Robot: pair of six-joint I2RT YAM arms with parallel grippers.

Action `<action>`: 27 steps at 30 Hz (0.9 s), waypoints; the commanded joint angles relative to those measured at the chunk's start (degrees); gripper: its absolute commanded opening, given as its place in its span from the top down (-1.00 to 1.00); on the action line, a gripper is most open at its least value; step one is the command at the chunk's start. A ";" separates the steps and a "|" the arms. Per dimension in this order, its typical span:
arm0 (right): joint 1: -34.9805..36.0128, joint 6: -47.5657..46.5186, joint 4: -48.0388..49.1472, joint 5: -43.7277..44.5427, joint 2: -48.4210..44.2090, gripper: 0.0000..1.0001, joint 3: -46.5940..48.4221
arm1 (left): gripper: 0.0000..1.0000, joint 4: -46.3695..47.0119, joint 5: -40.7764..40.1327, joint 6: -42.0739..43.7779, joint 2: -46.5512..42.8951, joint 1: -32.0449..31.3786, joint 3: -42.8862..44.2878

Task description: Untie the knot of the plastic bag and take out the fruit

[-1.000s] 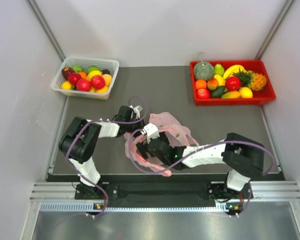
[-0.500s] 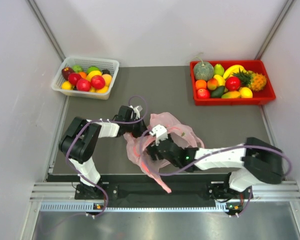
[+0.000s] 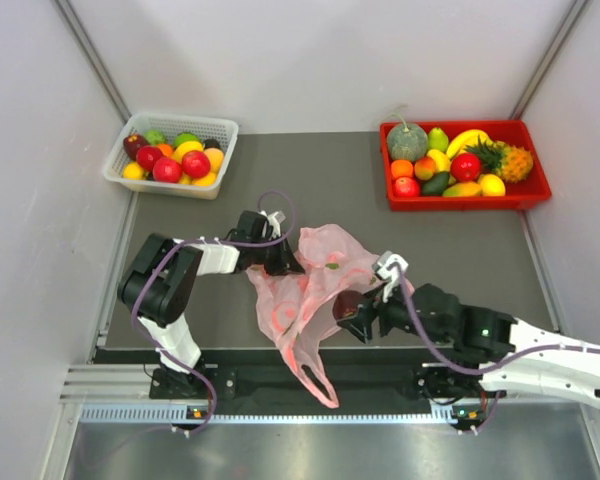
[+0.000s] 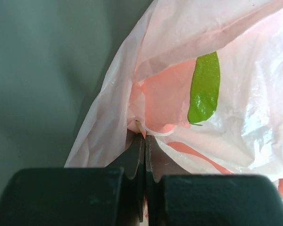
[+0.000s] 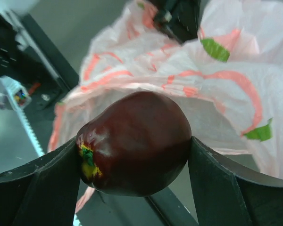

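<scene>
The pink plastic bag (image 3: 310,285) lies crumpled in the middle of the dark mat, one loop handle trailing toward the front edge. No knot shows; the handles look loose. My left gripper (image 3: 286,262) is shut on a fold of the plastic bag (image 4: 132,84) at its left rim. My right gripper (image 3: 348,310) is shut on a dark red apple (image 5: 137,143) and holds it just outside the bag's right side, above the mat. The same apple (image 3: 346,305) shows in the top view. The plastic bag (image 5: 188,70) fills the background of the right wrist view.
A white basket (image 3: 220,127) of mixed fruit stands at the back left. A red tray (image 3: 532,186) at the back right holds a melon, a pineapple and several fruits. Grey walls close both sides. The metal rail (image 3: 330,385) runs along the front edge.
My right gripper has drawn back to the right out of the bag with the dark red apple in it. The bag has sagged and its handle now trails forward. The left gripper has stayed put.
</scene>
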 commanded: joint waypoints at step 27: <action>-77.87 11.62 4.33 9.05 47.73 1.00 42.85 | 1.00 -7.02 -1.57 2.67 -15.51 -0.22 1.74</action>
